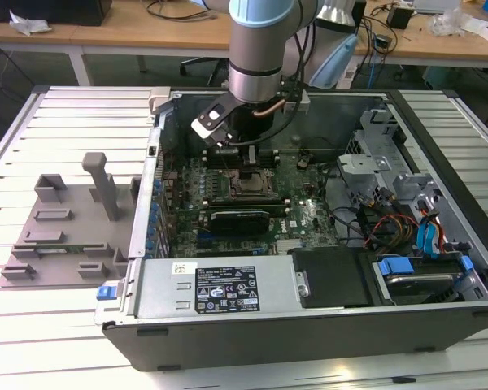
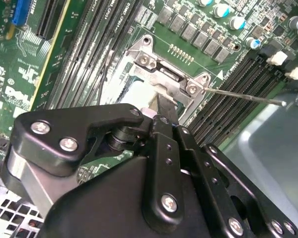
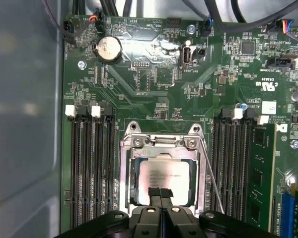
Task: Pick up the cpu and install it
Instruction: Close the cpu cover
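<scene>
The gripper (image 3: 160, 194) has its two black fingers drawn together with no gap between them. Nothing shows between them, so it reads as clenched on itself and not grasping anything. In the first wrist view the joined tips point straight down at the cpu (image 3: 164, 173). They stand over the edge of the chip nearest the gripper's body, not over its middle. Whether the tips press on the metal top or hang just above it I cannot tell.

The cpu lies flat, silvery face up, inside the metal socket frame (image 3: 125, 163). It is square, so it has no long axis to line up. Its sides run parallel with the sides of the frame, and it looks level, not tilted. By that showing the chip is in its seat, directly below the fingers, not off to one side.

A thin wire lever (image 3: 212, 173) runs slantwise just beside the frame, apart from the fingers. In the second wrist view the same lever (image 2: 243, 95) sticks out across the memory slots (image 2: 238, 79). More slots (image 3: 92, 163) stand on either side of the socket on the green board (image 3: 154, 79).

In the exterior view the arm (image 1: 260, 41) reaches down into the open computer case (image 1: 228, 284). A grey plastic tray (image 1: 57, 236) lies well apart, outside the case on the exterior view's left.
</scene>
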You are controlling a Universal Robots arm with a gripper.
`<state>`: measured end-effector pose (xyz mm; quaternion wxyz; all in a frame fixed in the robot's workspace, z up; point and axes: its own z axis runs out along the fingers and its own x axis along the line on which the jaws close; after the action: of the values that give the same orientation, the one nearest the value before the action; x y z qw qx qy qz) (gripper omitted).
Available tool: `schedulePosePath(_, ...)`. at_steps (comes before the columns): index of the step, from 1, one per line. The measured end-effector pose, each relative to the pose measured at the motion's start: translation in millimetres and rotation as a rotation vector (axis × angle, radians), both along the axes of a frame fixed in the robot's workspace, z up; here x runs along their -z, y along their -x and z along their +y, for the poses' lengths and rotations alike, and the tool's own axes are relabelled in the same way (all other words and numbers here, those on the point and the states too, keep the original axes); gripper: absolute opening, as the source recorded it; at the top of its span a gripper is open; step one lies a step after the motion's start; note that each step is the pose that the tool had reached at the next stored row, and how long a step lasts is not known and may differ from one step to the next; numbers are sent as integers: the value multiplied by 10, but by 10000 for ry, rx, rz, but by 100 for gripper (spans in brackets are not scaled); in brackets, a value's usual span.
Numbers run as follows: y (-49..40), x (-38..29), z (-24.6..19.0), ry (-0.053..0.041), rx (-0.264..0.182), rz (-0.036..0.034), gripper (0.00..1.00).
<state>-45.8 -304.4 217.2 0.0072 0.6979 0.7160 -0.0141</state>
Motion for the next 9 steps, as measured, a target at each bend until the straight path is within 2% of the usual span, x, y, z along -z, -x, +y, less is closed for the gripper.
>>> schedulePosePath(5, -1, -135, 0, 0, 0, 0, 11)
schedulePosePath(9, -1, -299, 0, 0, 0, 0, 11)
